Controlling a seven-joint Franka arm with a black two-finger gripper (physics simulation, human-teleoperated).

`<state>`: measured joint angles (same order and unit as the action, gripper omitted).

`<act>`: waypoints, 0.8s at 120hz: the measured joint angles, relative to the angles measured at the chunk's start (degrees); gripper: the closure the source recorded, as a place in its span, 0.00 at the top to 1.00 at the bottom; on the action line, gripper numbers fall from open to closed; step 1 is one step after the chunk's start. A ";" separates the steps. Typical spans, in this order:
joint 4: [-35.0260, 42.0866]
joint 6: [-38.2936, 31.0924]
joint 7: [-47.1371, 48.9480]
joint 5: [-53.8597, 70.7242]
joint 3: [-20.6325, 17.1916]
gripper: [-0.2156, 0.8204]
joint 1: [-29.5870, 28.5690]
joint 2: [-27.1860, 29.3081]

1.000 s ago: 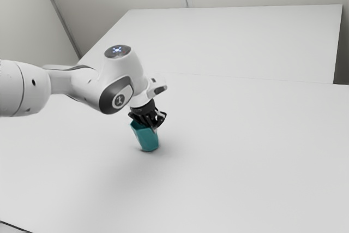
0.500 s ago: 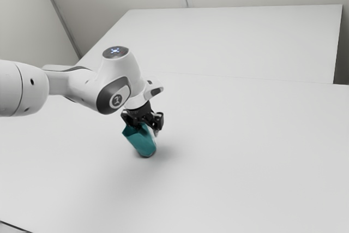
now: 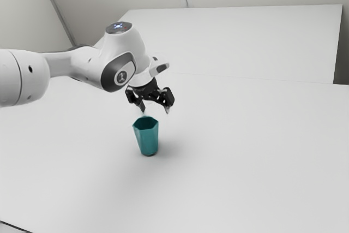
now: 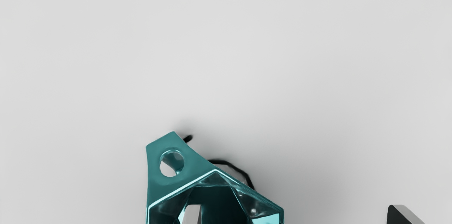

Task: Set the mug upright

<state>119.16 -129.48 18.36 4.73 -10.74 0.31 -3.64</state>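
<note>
The tool [image 3: 155, 111] hangs over the worktop [image 3: 245, 151] with its two fingers [image 4: 192, 214] spread wide and nothing gripped between them. In the wrist view one fingertip overlaps the mouth of the mug [image 3: 147, 140], while the other is well outside its wall. The mug stands upright on its base just below the tool, well in from the worktop's far edge and much nearer the far left corner's side than the far right corner's, as the exterior view has them. It is a deep teal all over, tall, with flat faceted sides that narrow toward the base. The rim [image 4: 182, 188] is angular, its edge catching bright light, and the inside is glossy, darkening toward the bottom. From one side juts a flat, blunt-cornered handle [image 4: 194, 169] in the same teal, with a round hole through it. The white arm [image 3: 122, 47] reaches in from the exterior view's left.
</note>
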 joint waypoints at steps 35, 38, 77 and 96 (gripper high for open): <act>-9.68 15.08 -0.02 -1.95 -1.22 0.78 0.22 1.43; -9.82 16.11 -0.03 -2.00 -1.28 0.78 0.26 1.77; -19.60 26.97 -5.46 -2.25 -1.90 0.79 0.24 5.83; -27.54 33.90 -9.75 -2.25 -1.87 0.79 0.45 3.52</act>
<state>91.61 -95.59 8.61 2.48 -12.61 0.76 -0.12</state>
